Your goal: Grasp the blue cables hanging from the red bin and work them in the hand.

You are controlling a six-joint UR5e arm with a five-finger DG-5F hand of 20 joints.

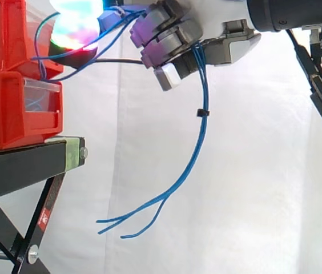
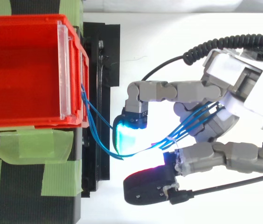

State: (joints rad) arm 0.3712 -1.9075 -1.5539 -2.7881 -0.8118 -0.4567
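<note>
The hand (image 1: 173, 35) has its fingers (image 2: 152, 91) curled round the blue cables (image 1: 204, 134), which run right from the red bin (image 1: 1, 103) into the palm. Below the hand the bundle hangs nearly upright, its loose ends sweeping down and left. The hold looks loose: a strand could slip free, or a rightward pull could drag the bin along the black stand (image 1: 18, 165).

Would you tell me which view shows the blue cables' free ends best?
The side view: the blue cables hang from the hand and their free ends splay apart below. The top view shows them running from the red bin into the hand.
</note>
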